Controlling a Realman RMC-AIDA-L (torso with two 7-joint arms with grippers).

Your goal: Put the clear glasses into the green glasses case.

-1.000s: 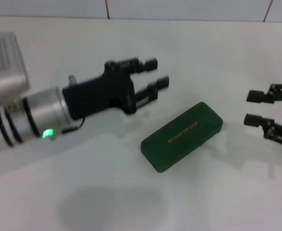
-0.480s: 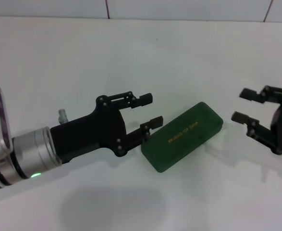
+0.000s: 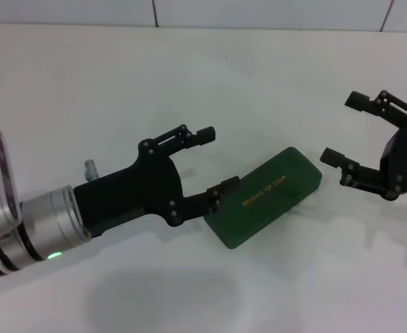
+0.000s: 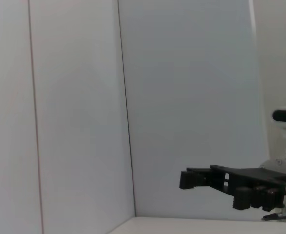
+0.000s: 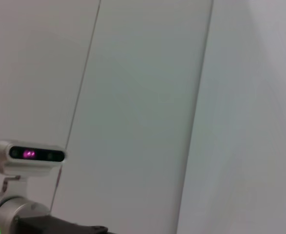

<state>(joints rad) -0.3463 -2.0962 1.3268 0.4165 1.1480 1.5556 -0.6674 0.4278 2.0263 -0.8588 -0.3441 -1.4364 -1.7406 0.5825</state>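
The green glasses case [image 3: 271, 196] lies shut and slantwise on the white table [image 3: 189, 76], its gold lettering facing up. My left gripper [image 3: 217, 160] is open just left of it, and the lower fingertip [image 3: 225, 186] overlaps the case's near-left end. At the case's far-right end my right gripper [image 3: 342, 129] hovers open, a small gap away from it. The left wrist view shows the right gripper [image 4: 187, 178] side-on against a white wall. The clear glasses are out of view in every frame.
White tiled wall [image 3: 272, 12] runs behind the table's far edge. The left arm's silver forearm [image 3: 30, 222] reaches in from the lower left. The right wrist view shows only wall panels and the left arm's wrist camera [image 5: 28, 154].
The left gripper dropped lower and closed in on the case's left end. The right gripper moved in from the right edge toward the case's far end and opened wider.
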